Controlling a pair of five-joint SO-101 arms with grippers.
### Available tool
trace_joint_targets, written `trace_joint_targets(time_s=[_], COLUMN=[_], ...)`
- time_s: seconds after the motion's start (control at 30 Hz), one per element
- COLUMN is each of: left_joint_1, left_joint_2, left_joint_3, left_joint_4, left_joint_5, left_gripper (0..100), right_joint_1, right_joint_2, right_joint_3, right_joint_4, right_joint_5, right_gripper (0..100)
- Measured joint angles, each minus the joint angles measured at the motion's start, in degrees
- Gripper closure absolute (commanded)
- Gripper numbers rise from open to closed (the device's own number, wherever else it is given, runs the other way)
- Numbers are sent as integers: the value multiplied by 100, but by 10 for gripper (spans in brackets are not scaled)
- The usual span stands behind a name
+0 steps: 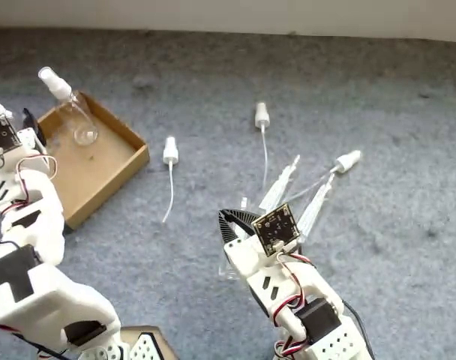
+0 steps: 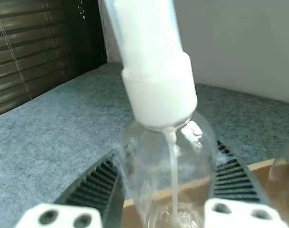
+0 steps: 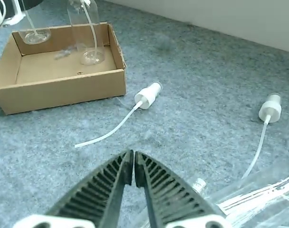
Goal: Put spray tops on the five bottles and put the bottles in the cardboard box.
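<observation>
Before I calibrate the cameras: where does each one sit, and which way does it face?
High view: above the table, looking down on box, loose tops, both arms.
Left wrist view: on the left arm, facing along the left gripper, shut on a capped bottle.
Right wrist view: on the right arm, facing over the shut right gripper toward the box.
High and right wrist views share the box and loose tops.

The bottle (image 2: 149, 161) in my left gripper (image 2: 167, 154) loses its base and the tip of its spray top (image 2: 154, 71) past the frame edges, and the loose bottles (image 3: 258, 204) beside my right gripper (image 3: 133, 154) are cut off.
</observation>
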Motion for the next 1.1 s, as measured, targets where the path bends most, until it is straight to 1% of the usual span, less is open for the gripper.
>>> trace_joint_targets(time_s=[0.13,0.47,0.63,0.87,1.1], left_joint_1=[0,0,26,35,35], left_joint_2=[105,255,703,1064,1099], left_joint_3=[79,114,114,114,114], left_joint_4=[-281,-334,-369,-774,-809], left_joint_5=[0,0,-413,-448,-448], left_gripper=[864,864,864,863,862], right_joint_1=[0,0,0,0,0], right_joint_2=[0,0,0,0,0], right_joint_3=[0,0,0,0,0], right_joint_4=[0,0,0,0,0], right_joint_5=[0,0,0,0,0], right_gripper=[994,994,994,994,994])
